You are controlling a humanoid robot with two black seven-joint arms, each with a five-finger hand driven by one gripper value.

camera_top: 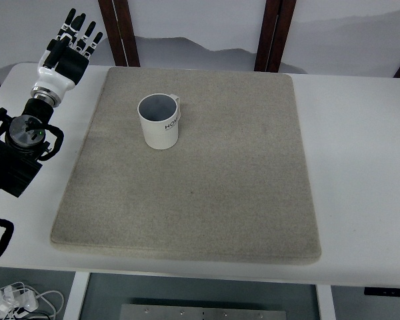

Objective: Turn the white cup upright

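Observation:
A white cup [160,121] with dark lettering stands upright on the grey mat [193,193], toward its far left part, its open mouth facing up and its handle pointing to the far right. My left hand [72,41] is at the far left corner of the table, off the mat and well away from the cup. Its fingers are spread and hold nothing. My right arm does not show.
The mat lies on a white table [360,173]. Dark wooden posts [119,30] stand behind the table's far edge. White cables [20,299] lie on the floor at the lower left.

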